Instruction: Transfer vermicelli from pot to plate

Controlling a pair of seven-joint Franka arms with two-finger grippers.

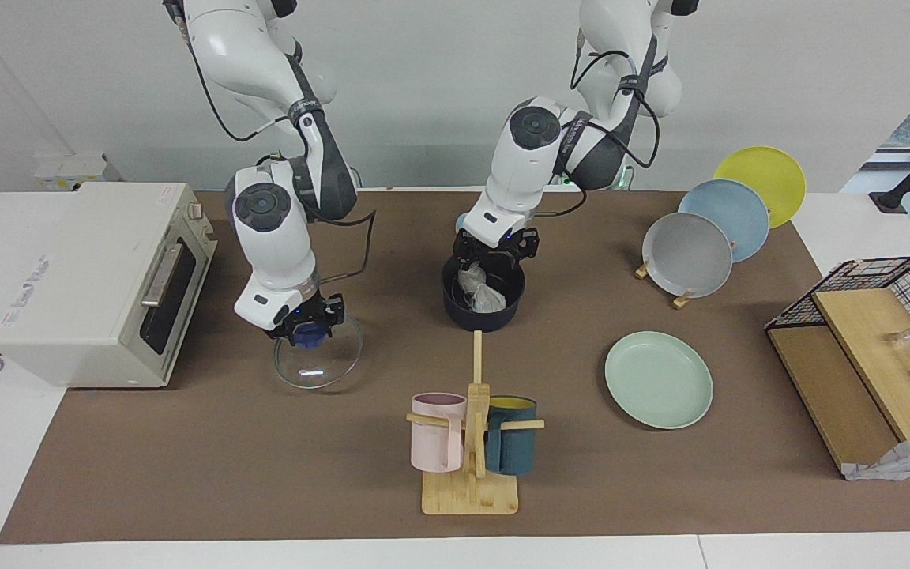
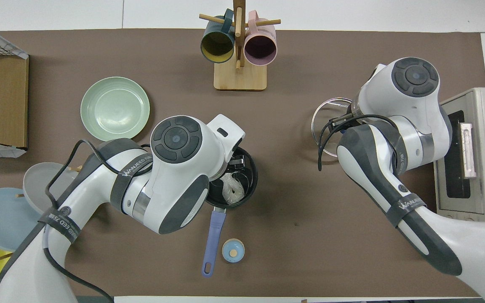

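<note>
The dark navy pot (image 1: 483, 316) with its long blue handle (image 2: 213, 233) stands mid-table. The vermicelli (image 1: 481, 294), a whitish wrapped bundle, lies inside it and partly shows in the overhead view (image 2: 232, 190). My left gripper (image 1: 494, 259) is open at the pot's mouth, just above the vermicelli, with its fingers still above the rim. The pale mint-green plate (image 1: 658, 380) lies bare toward the left arm's end (image 2: 115, 108). My right gripper (image 1: 309, 330) is shut on the blue knob of a glass lid (image 1: 319, 362), low over the table beside the pot.
A toaster oven (image 1: 99, 280) stands at the right arm's end. A wooden mug rack (image 1: 471, 442) holds a pink and a teal mug. A plate rack holds a grey plate (image 1: 686, 254), a light blue one and a yellow one. A small blue knob-like disc (image 2: 233, 250) lies by the pot handle. A wire basket (image 1: 874, 340) stands at the left arm's end.
</note>
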